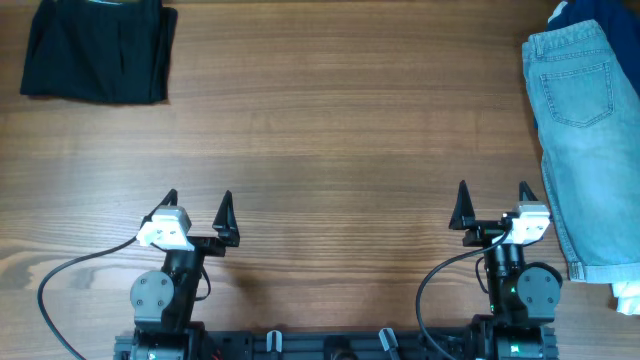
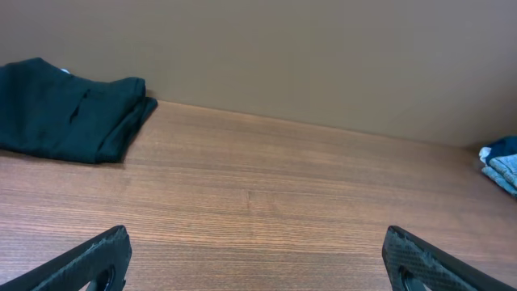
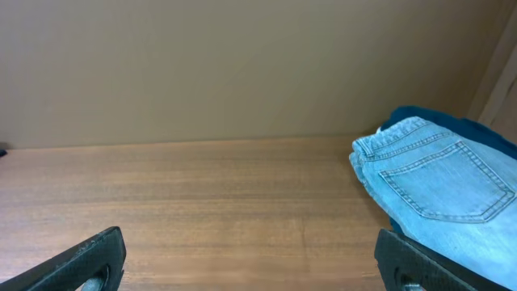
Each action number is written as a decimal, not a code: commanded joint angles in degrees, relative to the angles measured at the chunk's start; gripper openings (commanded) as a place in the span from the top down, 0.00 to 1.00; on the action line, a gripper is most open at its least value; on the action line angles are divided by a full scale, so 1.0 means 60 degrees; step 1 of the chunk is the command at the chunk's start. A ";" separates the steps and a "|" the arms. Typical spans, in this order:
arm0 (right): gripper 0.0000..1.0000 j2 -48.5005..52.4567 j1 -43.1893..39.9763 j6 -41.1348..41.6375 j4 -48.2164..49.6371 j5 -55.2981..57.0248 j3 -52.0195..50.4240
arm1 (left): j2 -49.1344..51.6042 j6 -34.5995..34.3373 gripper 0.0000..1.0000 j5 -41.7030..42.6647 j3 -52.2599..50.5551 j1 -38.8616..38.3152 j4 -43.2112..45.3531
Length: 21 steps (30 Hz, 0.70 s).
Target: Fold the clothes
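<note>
Since both arms sit at the near edge of the tabletop point(image 1: 330, 130), start there. The L claw point(image 1: 198, 200) is wide apart & holds nothing. The R claw point(image 1: 493, 195) is wide apart too, w/ nothing in it. Both point to the far side.

The denim shorts point(image 1: 590, 130) lie flat on the right side of the tabletop, back pockets up. They are to the right of the R claw & not touching it. Their long way runs near to far. The cuffed leg hem point(image 1: 600, 268) is at the near end, just beside the R arm. A white bit point(image 1: 628, 297) shows by that hem, can't tell what it is. The waistband point(image 1: 565, 42) is at the far end. Part of the shorts goes off the right edge of the overhead view, so can't see it all. In the R wrist view they sit ahead & to the right.

So the R claw is the nearer one, by a lot. The L claw is well apart from the shorts, w/ bare wood between. My guess: the R claw has to swing right first, prob. to the hem or waistband, & the L arm must reach across to help.

Something navy point(image 1: 585, 10) peeks out past the waistband. Far left are black clothes point(image 1: 98, 50), which look folded & are well apart from both claws.
</note>
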 commanded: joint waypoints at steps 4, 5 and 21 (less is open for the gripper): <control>0.01 -0.0102 -0.0018 0.3985 0.0444 -0.2805 -0.0011 | -0.0069 0.0186 0.00 -0.0058 -0.0062 0.0051 -0.0040; 0.00 -0.0102 -0.0018 0.4776 0.0397 -0.2969 -0.0011 | -0.0069 0.0189 0.00 -0.0058 -0.0062 0.0051 -0.0040; 0.00 -0.0095 -0.0022 0.6488 0.3745 -0.3016 0.0131 | -0.0069 0.0186 0.00 -0.0055 -0.0062 0.0051 -0.0040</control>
